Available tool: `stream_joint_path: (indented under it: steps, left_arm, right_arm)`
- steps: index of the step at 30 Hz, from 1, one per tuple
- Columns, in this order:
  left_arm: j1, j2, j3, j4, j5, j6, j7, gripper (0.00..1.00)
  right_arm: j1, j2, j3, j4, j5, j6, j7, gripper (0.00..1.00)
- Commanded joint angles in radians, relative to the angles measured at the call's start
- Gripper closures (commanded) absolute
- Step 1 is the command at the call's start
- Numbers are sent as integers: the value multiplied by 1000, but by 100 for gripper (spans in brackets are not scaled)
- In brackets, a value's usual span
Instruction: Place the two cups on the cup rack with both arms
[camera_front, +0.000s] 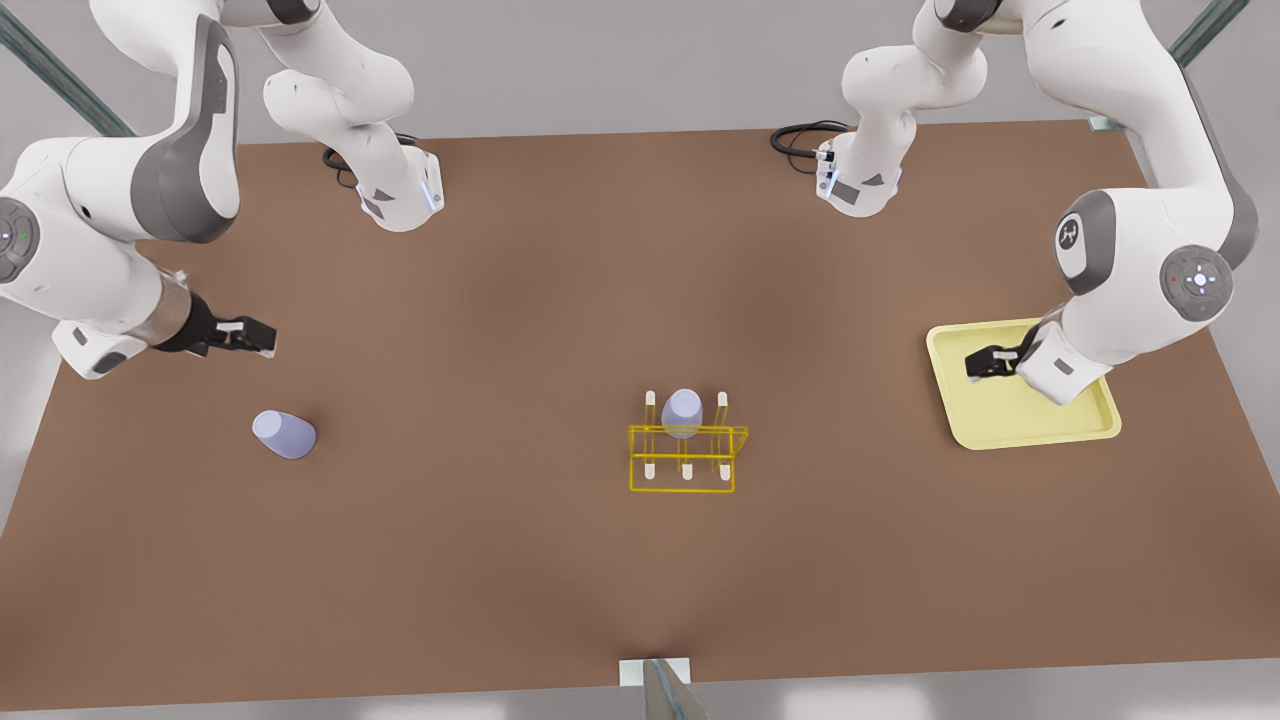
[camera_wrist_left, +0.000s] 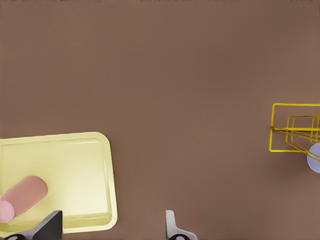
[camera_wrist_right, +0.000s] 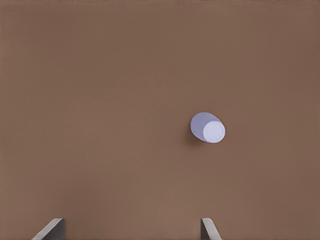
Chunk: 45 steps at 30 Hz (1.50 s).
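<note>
A pale lavender cup (camera_front: 284, 434) (camera_wrist_right: 207, 127) rests on the brown table at the front view's left. My right gripper (camera_front: 255, 337) (camera_wrist_right: 131, 231) hovers open behind it, apart from it. A pink cup (camera_wrist_left: 22, 197) stands upside down on the pale-yellow tray (camera_wrist_left: 75, 160); in the front view the arm hides it. My left gripper (camera_front: 985, 362) (camera_wrist_left: 111, 230) hangs open over the tray (camera_front: 1000, 425), holding nothing. The yellow wire cup rack (camera_front: 687, 455) (camera_wrist_left: 295, 127) stands mid-table with another lavender cup (camera_front: 682, 412) (camera_wrist_left: 315, 157) upside down on a peg.
The two arm bases (camera_front: 400, 195) (camera_front: 860, 180) with black cables stand at the table's far edge. A small grey bracket (camera_front: 655, 675) sits at the near edge. Bare brown tabletop (camera_front: 480, 400) lies between each cup and the rack.
</note>
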Motion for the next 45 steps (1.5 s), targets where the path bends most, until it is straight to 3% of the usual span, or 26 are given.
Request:
stream_joint_path:
  steps: [1, 3, 5, 8, 10, 13, 20, 23, 34, 35, 36, 45]
  left_arm:
    - [0, -1, 0, 1, 1, 33, 1, 0]
    - [34, 13, 3, 1, -2, 33, 4, 0]
    - [112, 82, 20, 13, 7, 49, 163, 0]
    - [341, 178, 31, 10, 4, 201, 476, 0]
    - [350, 186, 54, -104, 51, 402, 486, 0]
    - [368, 169, 63, -262, 53, 500, 487, 0]
    - [417, 166, 103, -410, 53, 560, 487, 0]
    - [420, 166, 135, -481, 53, 622, 487, 0]
    - [447, 252, 135, -492, 53, 689, 487, 0]
    - [447, 254, 135, -492, 51, 692, 487, 1]
    - [447, 254, 135, -492, 51, 689, 487, 12]
    - [427, 252, 135, -489, 33, 694, 381, 13]
  right_arm:
    - [1, -1, -1, 0, 2, 28, 9, 0]
    - [-1, 11, -3, 2, -3, 28, 6, 0]
    - [-27, 132, -6, 43, -35, 46, -66, 0]
    - [-134, 290, -4, 53, 13, 177, -109, 0]
    - [-180, 373, -4, 50, 69, 267, -164, 0]
    - [-195, 419, -4, 37, 77, 353, -199, 0]
    - [-199, 330, -4, -277, 82, 713, -405, 1]
    - [-199, 309, -6, -354, 68, 750, -407, 0]
    - [-223, 304, -6, -510, 30, 901, -493, 0]
    - [-226, 307, -6, -526, 30, 922, -494, 0]
    - [-228, 310, -6, -536, 30, 937, -494, 0]
    - [-225, 344, -4, -572, 30, 974, -494, 0]
